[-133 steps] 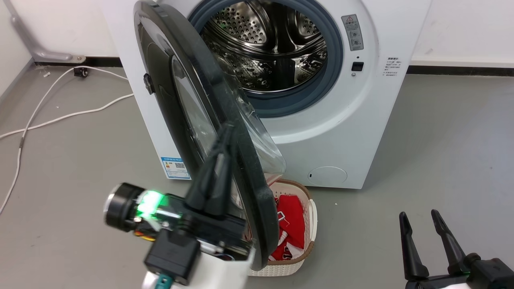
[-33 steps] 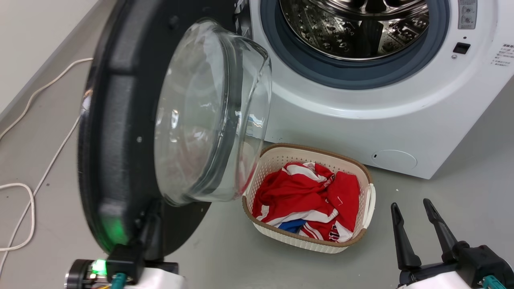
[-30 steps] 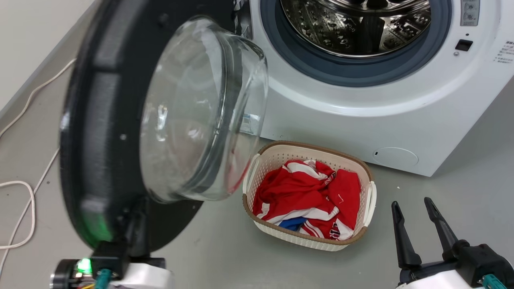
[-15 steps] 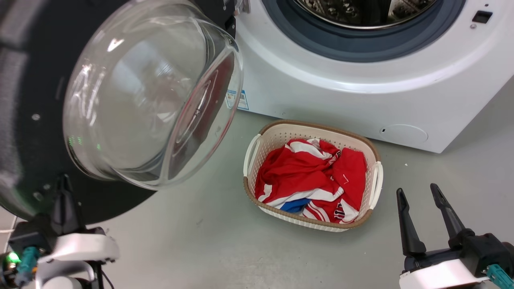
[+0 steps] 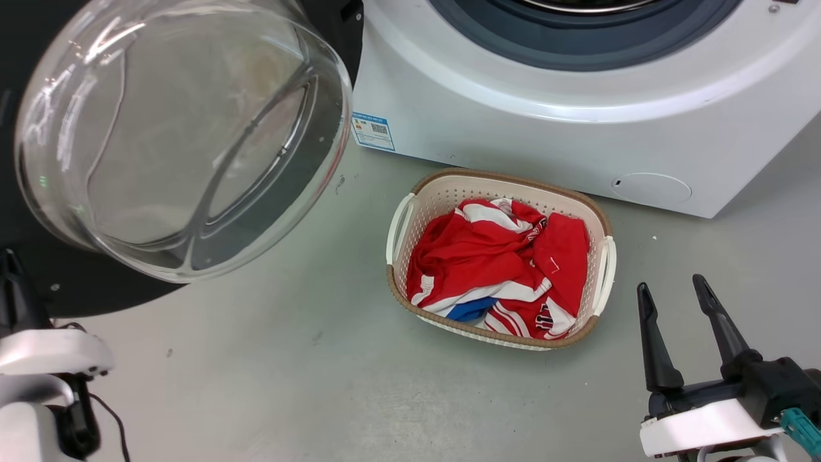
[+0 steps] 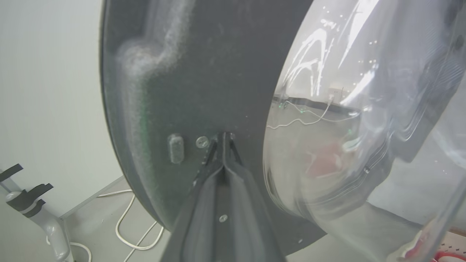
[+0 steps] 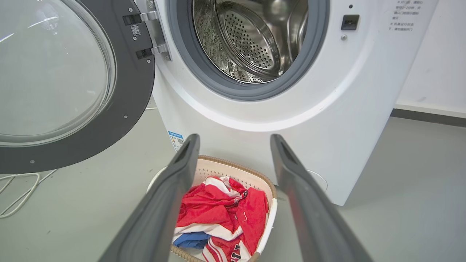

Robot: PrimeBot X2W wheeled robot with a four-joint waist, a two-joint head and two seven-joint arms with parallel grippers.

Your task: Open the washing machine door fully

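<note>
We see the washing machine door [image 7: 127, 91] standing wide open left of the drum [image 7: 251, 40], our left pincer [image 6: 222, 140] closed with its tips against the door's black inner face, and our right pincer [image 5: 669, 282] spread open near the basket [image 5: 410, 218].

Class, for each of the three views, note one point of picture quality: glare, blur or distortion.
Head view: white glare streaks on the glass of the door. Left wrist view: the door's dark face looks soft and grainy, and its glass warps the scene behind. Right wrist view: the drum is sharp; the wide lens stretches the jaws of the right gripper.
</note>
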